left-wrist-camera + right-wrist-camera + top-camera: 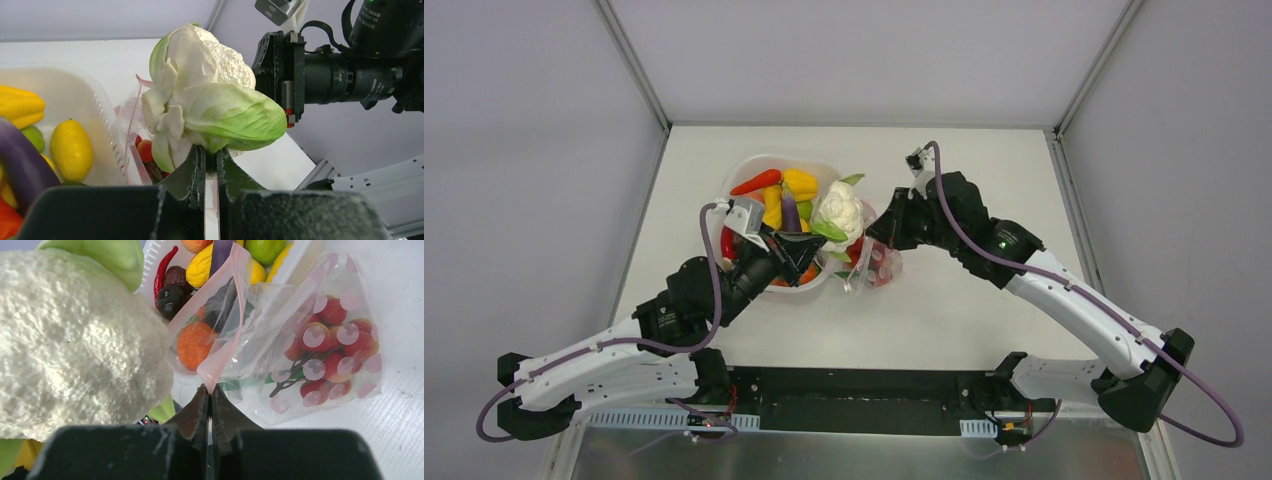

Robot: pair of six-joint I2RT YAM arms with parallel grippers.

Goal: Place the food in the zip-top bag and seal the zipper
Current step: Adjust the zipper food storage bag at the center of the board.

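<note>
Holding in the left gripper (210, 156), jaws nearly closed on a green leaf at the base, a white knobbly plastic cauliflower (200, 85), centre of the left wrist view, just beside the mouth of the clear crinkly zip-top bag (305, 335) lying right of centre in the top view. Pinching with the right gripper (210, 392), jaws squeezed tight, the thin pink zipper strip (229, 330), lower centre of the right wrist view. Pointing the cauliflower's crown up and away from the fingers, long axis running base to crown, near upright. Risking, by judgement: slipping off that thin leaf hold; jamming in a mouth seemingly narrower than the head; dragging the bag against the white plastic tub (746, 168).
</note>
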